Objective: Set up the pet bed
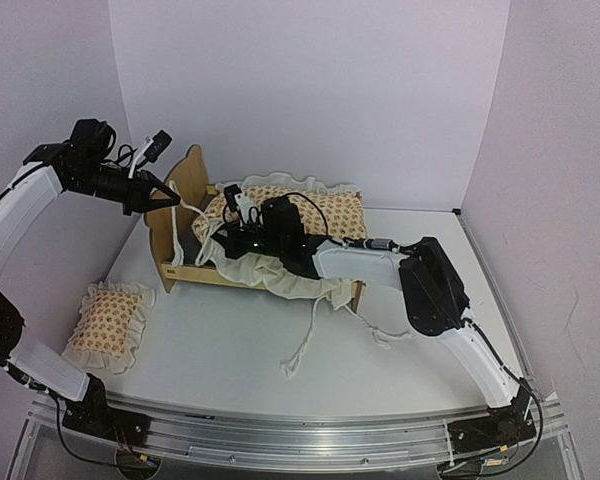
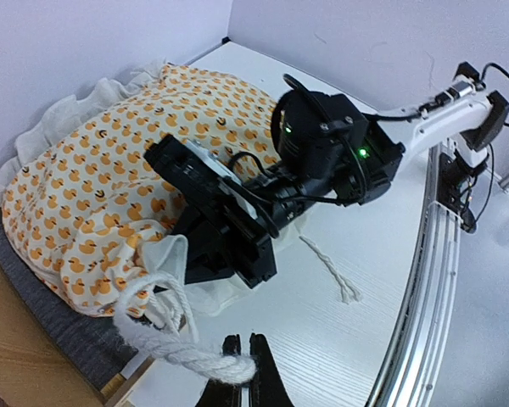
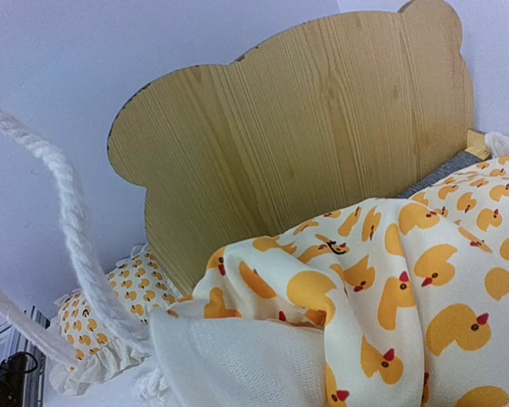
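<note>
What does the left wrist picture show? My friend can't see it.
The left hand pinches a white rope tie from a duck-patterned cushion lying on the bed. The black right hand sits at the cushion's near corner, beside a white table.

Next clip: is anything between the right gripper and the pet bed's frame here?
Yes. The duck-print cushion lies heaped inside the pet bed. The right gripper sits at that cushion's white edge near the headboard, so fabric separates it from the frame.
</note>
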